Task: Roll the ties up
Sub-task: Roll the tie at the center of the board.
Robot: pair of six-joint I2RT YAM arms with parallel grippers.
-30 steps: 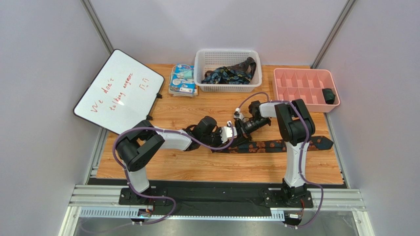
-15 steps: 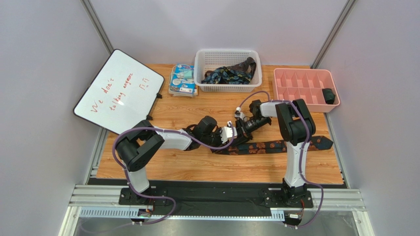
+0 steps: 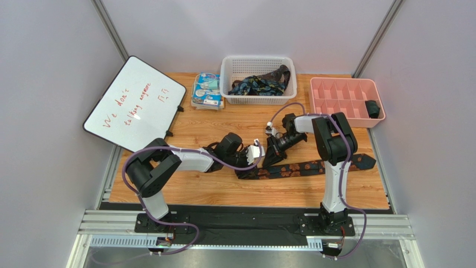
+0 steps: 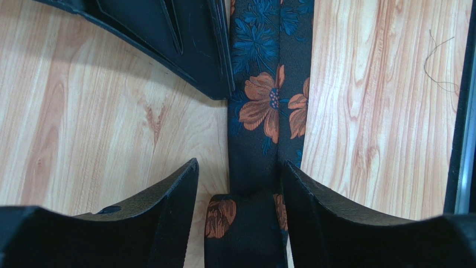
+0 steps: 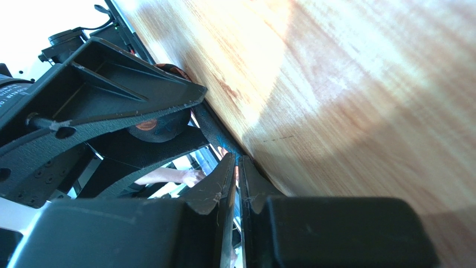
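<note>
Left wrist view: my left gripper (image 4: 239, 164), lowered flat, straddles the tie (image 4: 260, 106) with fingers spread; my right gripper (image 5: 237, 159) pinches it

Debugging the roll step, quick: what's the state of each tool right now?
Left tool: open, straddling the tie at its rolled end.
Right tool: shut on the tie.

Overhead view down on table (image 3: 223, 187); wrist views close, seemingly sharing tie (image 4: 262, 111).
</note>
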